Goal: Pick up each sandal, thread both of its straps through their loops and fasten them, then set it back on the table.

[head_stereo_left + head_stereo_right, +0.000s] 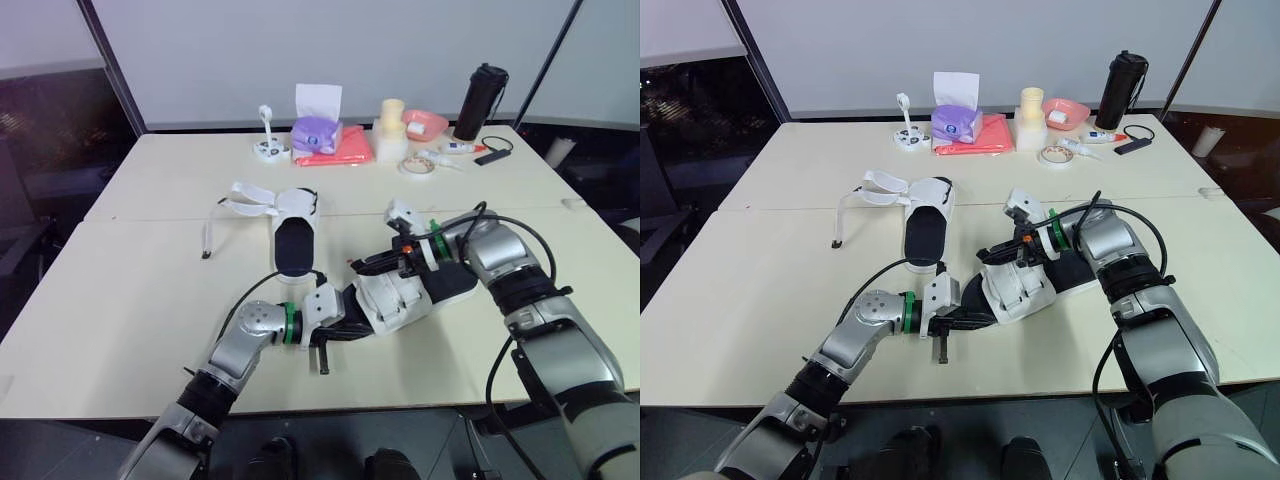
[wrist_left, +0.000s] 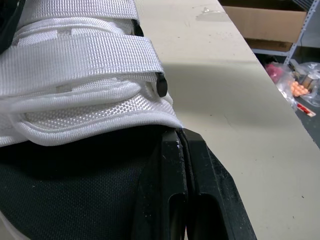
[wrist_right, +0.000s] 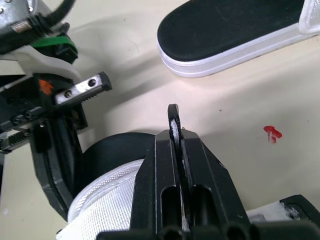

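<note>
A white sandal with a black sole (image 1: 405, 295) lies on the table between my two grippers, its straps wrapped over the top (image 2: 75, 55). My left gripper (image 1: 343, 313) is at its toe end, fingers (image 2: 172, 165) pressed together at the edge where the white upper meets the black lining. My right gripper (image 3: 175, 131) reaches in from the right over the sandal and is shut on a thin strap tip (image 3: 173, 116). The second sandal (image 1: 293, 235) lies further back at the table's middle, with its white straps (image 1: 245, 198) spread open to the left.
Along the far edge stand a black bottle (image 1: 480, 100), a pink bowl (image 1: 427, 122), cream cups (image 1: 391, 125), a tape roll (image 1: 416, 165), a purple tissue box (image 1: 316, 132) on a red cloth (image 1: 348, 152), and a small white stand (image 1: 268, 140). The table's front edge (image 1: 400, 405) is close.
</note>
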Motion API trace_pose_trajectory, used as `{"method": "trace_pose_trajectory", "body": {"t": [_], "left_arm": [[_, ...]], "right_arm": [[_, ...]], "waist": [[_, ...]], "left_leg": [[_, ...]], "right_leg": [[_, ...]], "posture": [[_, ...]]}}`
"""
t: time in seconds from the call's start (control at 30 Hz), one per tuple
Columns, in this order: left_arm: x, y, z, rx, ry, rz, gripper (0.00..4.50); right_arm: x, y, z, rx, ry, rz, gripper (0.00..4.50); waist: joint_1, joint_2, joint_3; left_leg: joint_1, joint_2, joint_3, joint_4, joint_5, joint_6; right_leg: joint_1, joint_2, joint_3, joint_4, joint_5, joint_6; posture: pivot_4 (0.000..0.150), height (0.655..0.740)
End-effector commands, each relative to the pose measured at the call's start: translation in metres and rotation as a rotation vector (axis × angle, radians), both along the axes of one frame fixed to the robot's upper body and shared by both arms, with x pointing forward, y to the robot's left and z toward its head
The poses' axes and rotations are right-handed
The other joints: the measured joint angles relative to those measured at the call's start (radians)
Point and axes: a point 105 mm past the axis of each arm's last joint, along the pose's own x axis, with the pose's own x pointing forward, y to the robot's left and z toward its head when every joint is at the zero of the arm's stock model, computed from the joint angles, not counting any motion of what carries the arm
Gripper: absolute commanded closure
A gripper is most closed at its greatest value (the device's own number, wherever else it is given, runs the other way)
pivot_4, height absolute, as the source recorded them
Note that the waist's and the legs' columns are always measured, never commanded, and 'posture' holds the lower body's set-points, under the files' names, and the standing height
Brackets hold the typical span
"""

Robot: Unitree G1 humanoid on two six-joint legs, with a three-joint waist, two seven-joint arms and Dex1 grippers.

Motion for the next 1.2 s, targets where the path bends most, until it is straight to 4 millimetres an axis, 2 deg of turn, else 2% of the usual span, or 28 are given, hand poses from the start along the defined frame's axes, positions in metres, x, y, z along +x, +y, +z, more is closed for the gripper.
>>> {"method": "trace_pose_trajectory", "body": {"t": [0.03,0.23,0.33,0.4,0.43,0.47,0.5,0.57,0.7,0.8,1.0,1.07,1.2], "left_arm": [[-0.01,0.002,-0.022,0.076,0.058,-0.02,4.5],[-0.01,0.002,-0.023,0.076,0.056,-0.018,4.5],[-0.01,0.002,-0.023,0.075,0.058,-0.016,4.5],[-0.01,0.002,-0.023,0.074,0.059,-0.016,4.5],[-0.01,0.002,-0.023,0.074,0.059,-0.017,4.5],[-0.01,0.002,-0.023,0.074,0.058,-0.017,4.5],[-0.009,0.002,-0.023,0.074,0.058,-0.018,4.5],[-0.009,0.002,-0.023,0.074,0.058,-0.018,4.5],[-0.008,0.001,-0.024,0.072,0.06,-0.015,4.5],[-0.008,0.001,-0.024,0.069,0.06,-0.011,4.5],[-0.008,0.001,-0.023,0.064,0.06,-0.001,4.5],[-0.008,0.001,-0.023,0.063,0.059,0.003,4.5],[-0.003,0.004,-0.018,0.04,0.057,0.026,4.5]], "right_arm": [[0.011,-0.007,0.003,-0.036,-0.057,-0.057,4.48],[0.017,-0.016,-0.008,-0.129,-0.14,-0.07,4.48],[0.016,-0.013,-0.004,-0.097,-0.135,-0.07,3.54],[0.016,-0.012,-0.002,-0.098,-0.146,-0.065,2.59],[0.016,-0.011,-0.002,-0.102,-0.157,-0.064,1.97],[0.018,-0.01,-0.001,-0.107,-0.181,-0.07,1.61],[0.02,-0.009,0.0,-0.11,-0.196,-0.077,1.01],[0.023,-0.008,0.0,-0.117,-0.218,-0.083,0.13],[0.033,-0.009,-0.006,-0.186,-0.301,-0.102,0.13],[0.038,-0.002,-0.006,-0.182,-0.32,-0.108,0.13],[0.051,0.003,-0.001,-0.183,-0.387,-0.14,0.13],[0.053,0.001,0.011,-0.155,-0.401,-0.154,0.13],[0.05,-0.008,0.054,-0.064,-0.462,-0.163,0.13]], "waist": [[0.0,0.0,0.0],[0.0,0.0,0.0],[0.001,0.0,0.0],[0.001,0.0,0.0],[0.002,0.0,0.0],[0.003,0.0,0.0],[0.004,0.0,0.0],[0.004,0.0,0.0],[0.004,0.001,-0.001],[0.003,0.001,-0.001],[0.005,0.001,-0.001],[0.006,0.001,-0.001],[0.006,0.002,0.0]], "left_leg": [[0.001,0.0,0.0,0.0,0.0,0.0],[0.003,0.0,0.0,0.0,0.0,0.0],[0.004,0.0,0.0,0.0,0.0,0.0],[0.004,0.0,0.0,0.0,0.0,0.0],[0.004,0.0,0.0,-0.001,0.0,0.0],[0.004,0.0,0.0,-0.001,0.0,0.0],[0.004,0.0,0.0,-0.002,0.0,0.0],[0.004,0.0,0.0,-0.002,0.0,0.0],[0.004,0.0,0.0,-0.002,0.0,0.0],[0.004,0.0,0.0,-0.002,0.0,0.0],[0.004,0.0,0.0,-0.002,0.0,-0.001],[0.004,-0.001,0.0,-0.002,0.0,-0.001],[0.004,-0.001,0.0,-0.002,0.0,-0.001]], "right_leg": [[0.0,0.0,0.0,0.0,0.0,0.0],[0.0,0.0,0.0,0.0,0.0,0.0],[0.001,0.0,0.0,0.0,0.0,0.0],[0.001,0.0,0.0,0.0,0.0,0.0],[0.0,0.0,0.0,0.0,0.0,0.0],[0.0,0.0,0.0,0.0,0.0,0.0],[0.0,0.0,0.0,0.0,0.0,0.0],[0.0,0.0,0.0,-0.001,0.0,0.0],[0.001,0.0,0.0,0.0,0.0,0.0],[0.001,0.0,0.0,0.0,0.0,0.0],[0.0,0.0,0.0,0.0,0.0,0.0],[0.0,0.0,0.0,0.0,0.0,0.0],[0.0,0.0,0.001,0.0,0.0,0.0]], "posture": [[0.15,0.74],[0.15,0.74],[0.15,0.74],[0.15,0.74],[0.15,0.74],[0.15,0.74],[0.15,0.74],[0.15,0.74],[0.15,0.74],[0.15,0.74],[0.15,0.74],[0.15,0.74],[0.15,0.74]]}}
